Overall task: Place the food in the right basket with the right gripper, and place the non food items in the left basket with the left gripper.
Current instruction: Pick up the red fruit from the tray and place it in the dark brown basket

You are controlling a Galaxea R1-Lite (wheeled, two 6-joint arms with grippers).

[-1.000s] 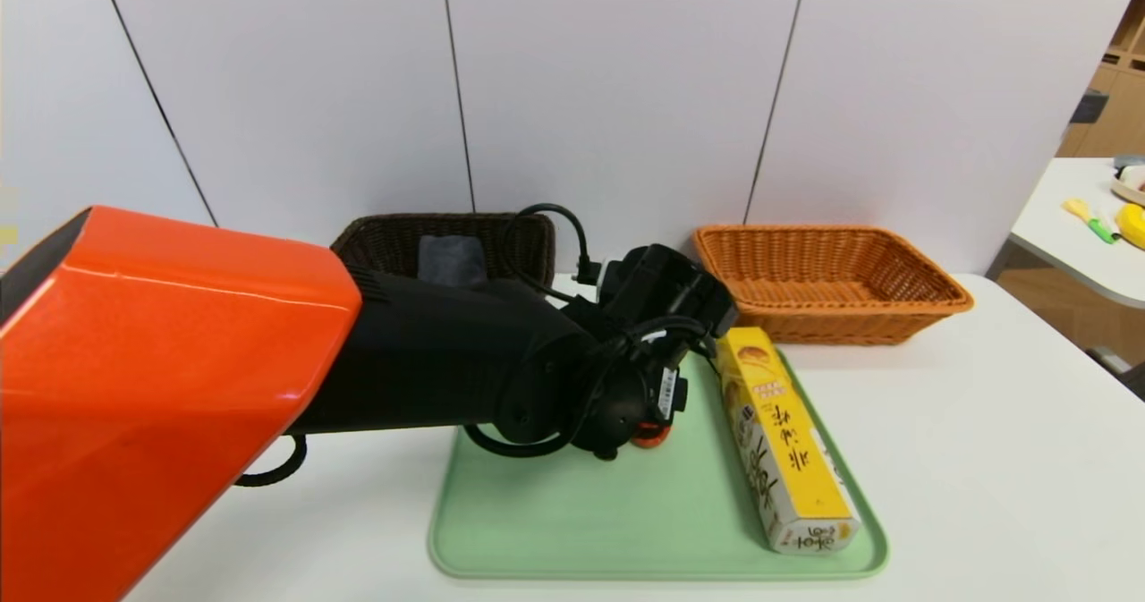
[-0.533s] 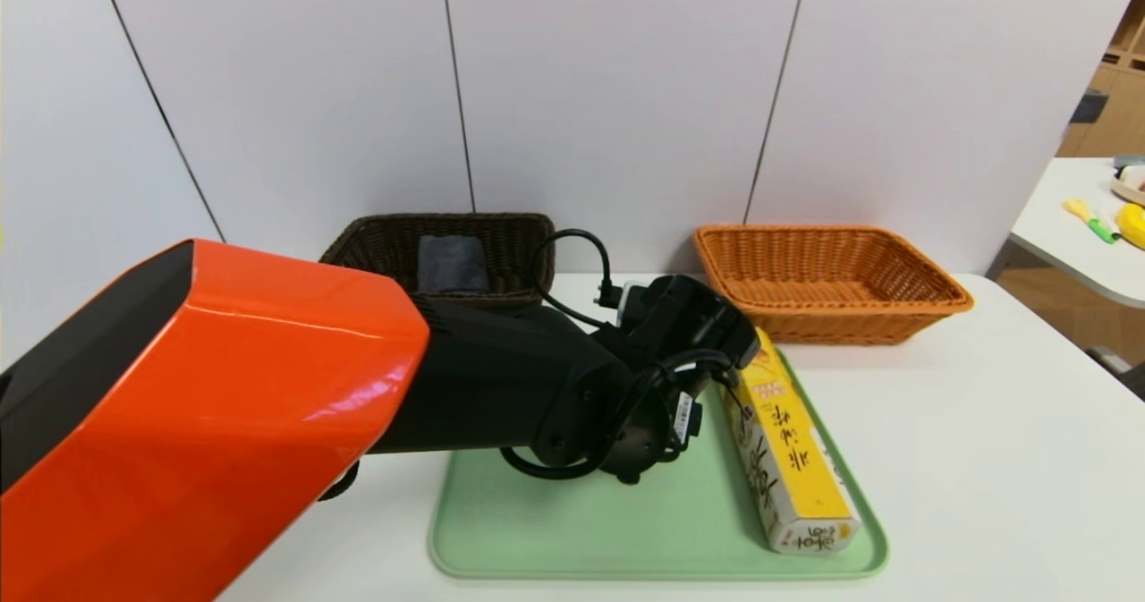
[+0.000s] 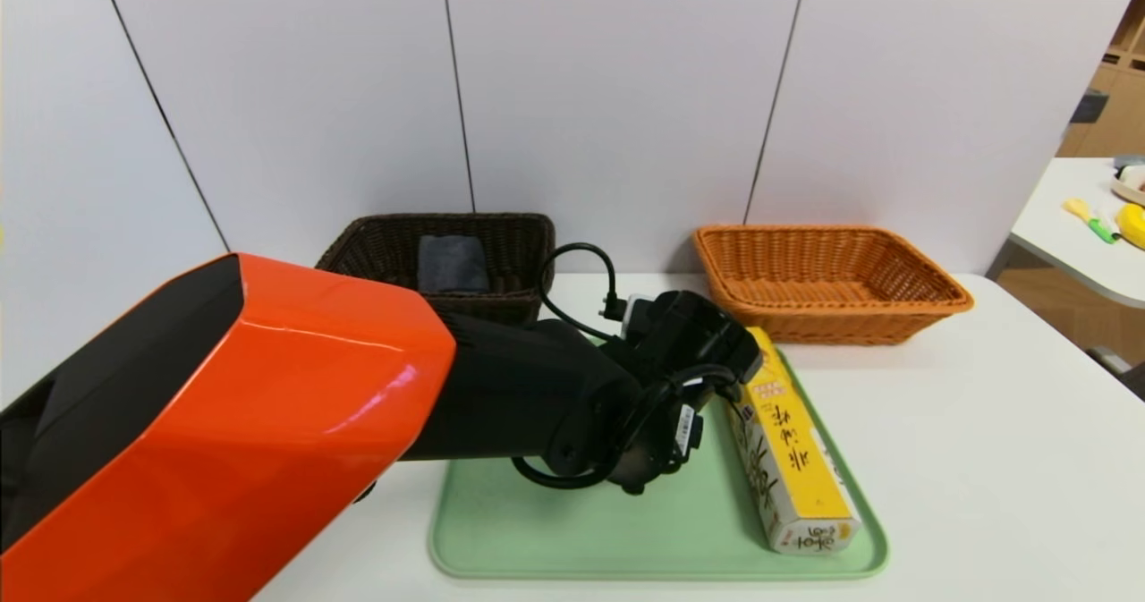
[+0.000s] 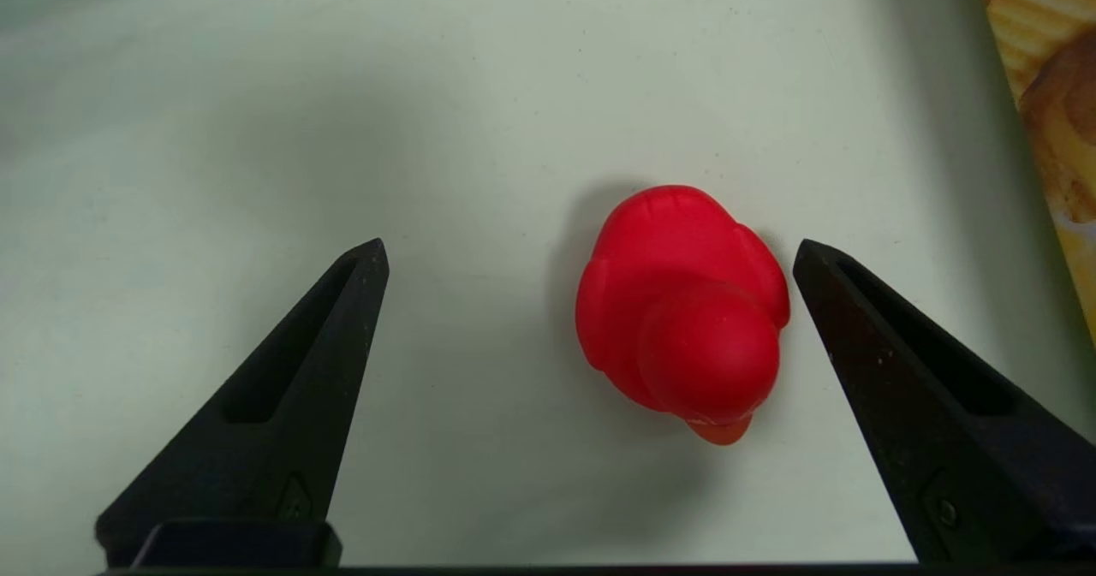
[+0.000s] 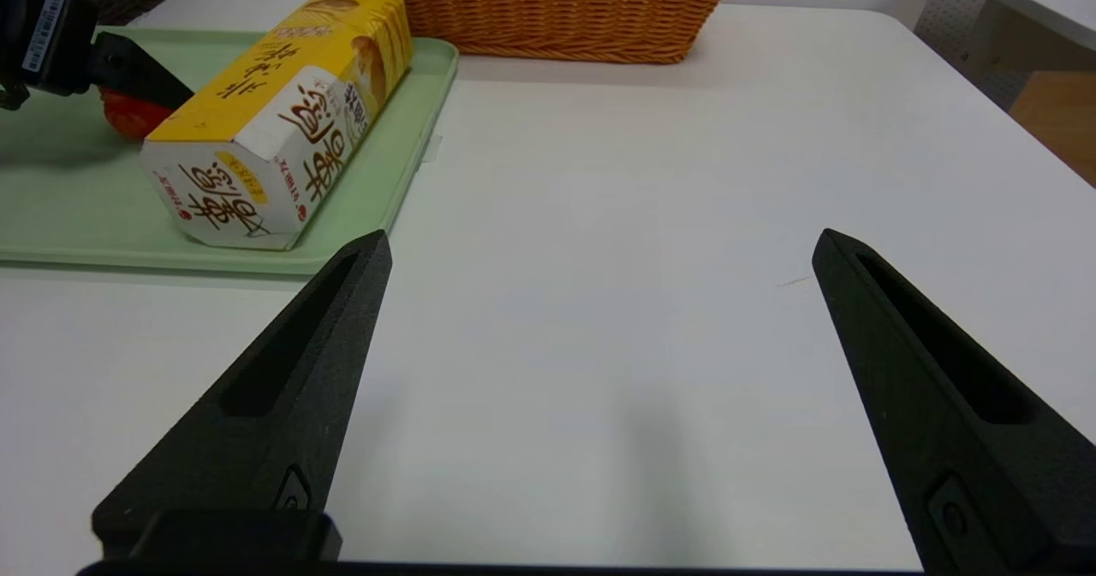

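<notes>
Red toy duck between the open fingers of the left pincer

The red toy duck [image 4: 685, 302] sits upright on the green tray [image 3: 608, 539], left of the pastry carton [image 3: 796, 459]. Its long axis runs roughly parallel to the carton's long side, and passes between the fingertips instead of reaching from one to the other. Its orange beak is at one end; I cannot tell whether that end points near or far.

The left pincer [image 4: 591, 242] is open around the duck, gripping nothing. The duck lies closer to the finger on the carton's side; whether they touch is unclear.

The yellow carton rests along the tray's right side, its long axis running near to far, with the far end leaning left. A white end with dark lettering faces near.

Beyond the tray, to the far left, the dark brown wicker basket [image 3: 528, 302] holds a folded dark grey cloth [image 3: 452, 264]. To the far right stands the shallow orange wicker basket [image 3: 841, 326], its long side running left to right and its woven bottom in view.

The right pincer [image 5: 602, 232] is open with nothing in its grip, over the white surface [image 3: 966, 459] to the right of the tray.
</notes>
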